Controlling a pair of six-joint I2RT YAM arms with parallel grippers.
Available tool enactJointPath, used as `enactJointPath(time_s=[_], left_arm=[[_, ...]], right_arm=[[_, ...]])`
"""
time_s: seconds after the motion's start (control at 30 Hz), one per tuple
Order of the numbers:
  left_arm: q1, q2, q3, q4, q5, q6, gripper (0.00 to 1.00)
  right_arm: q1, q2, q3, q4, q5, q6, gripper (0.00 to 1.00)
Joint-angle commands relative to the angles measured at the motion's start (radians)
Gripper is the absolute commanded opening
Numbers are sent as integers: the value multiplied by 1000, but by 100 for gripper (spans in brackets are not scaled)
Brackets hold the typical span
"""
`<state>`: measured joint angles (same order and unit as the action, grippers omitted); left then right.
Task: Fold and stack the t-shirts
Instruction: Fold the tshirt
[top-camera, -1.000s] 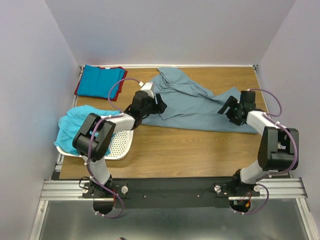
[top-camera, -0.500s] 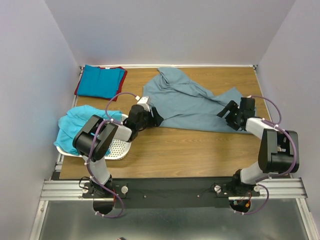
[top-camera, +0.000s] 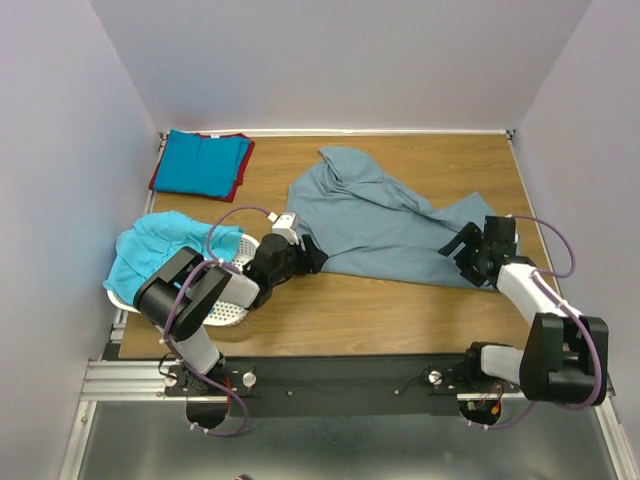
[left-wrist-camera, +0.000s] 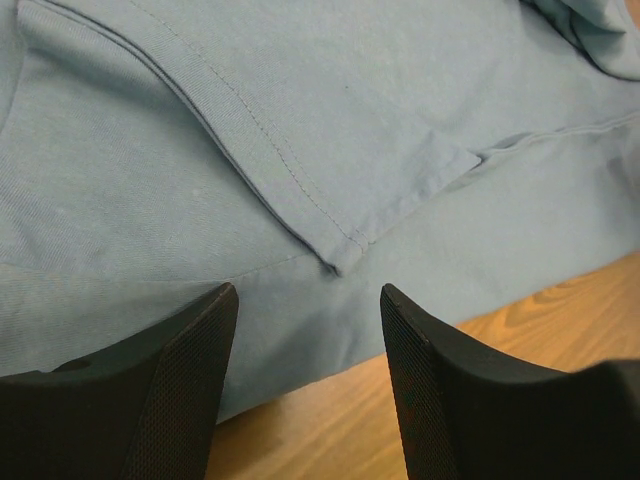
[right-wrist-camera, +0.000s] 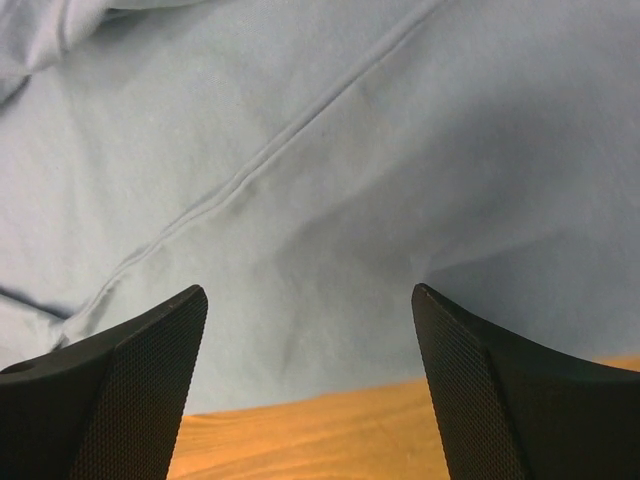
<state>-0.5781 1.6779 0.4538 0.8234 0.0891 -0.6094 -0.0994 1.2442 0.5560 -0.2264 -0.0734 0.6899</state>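
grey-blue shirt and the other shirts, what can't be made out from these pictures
- grey-blue shirt: both wrist views cut it off at the frame edges. Its full outline shows only from above.
- red shirt: in the top view only a thin edge shows, because the folded blue shirt lies on it.
- turquoise shirt: in the top view the left arm covers part of it and part of the basket.

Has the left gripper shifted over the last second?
Yes. The left gripper has pulled back toward the near edge of the table, away from the folded blue shirt. It now sits at the near hem of the grey-blue shirt.
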Motion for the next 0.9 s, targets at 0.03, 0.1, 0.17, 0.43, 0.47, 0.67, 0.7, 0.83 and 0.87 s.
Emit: enactJointPath(time_s=[0.03,0.1,0.17,0.43,0.47,0.67,0.7,0.83,0.87], left_arm=[[-80,-36,-76,-82,-68,-55,68],[-97,-50,-81,-95,-72,-64,68],[-112,-87,-87,-125,-81,-76,68],[-160,-328,-81,-294,-181,-87,68],[-169,-345,-67,-311,-199,-86,69],[-200,-337,16,-362,-232,-55,66],[-206,-316,29,-363,-226,-46,63],[-224,-218,92,-382,-239,-39,59],[-226,-210,98,-383,-242,-43,59]], right_arm=[[3,-112,7,-157,69,5,90],[3,-135,18,-186,95,3,90],[3,-156,31,-205,109,-12,90],[7,-197,125,-223,36,-75,83],[10,-189,133,-217,29,-79,82],[61,-123,119,-154,27,-81,80],[76,-115,110,-145,27,-79,79],[121,-80,91,-111,43,-85,79],[125,-77,87,-105,43,-87,79]])
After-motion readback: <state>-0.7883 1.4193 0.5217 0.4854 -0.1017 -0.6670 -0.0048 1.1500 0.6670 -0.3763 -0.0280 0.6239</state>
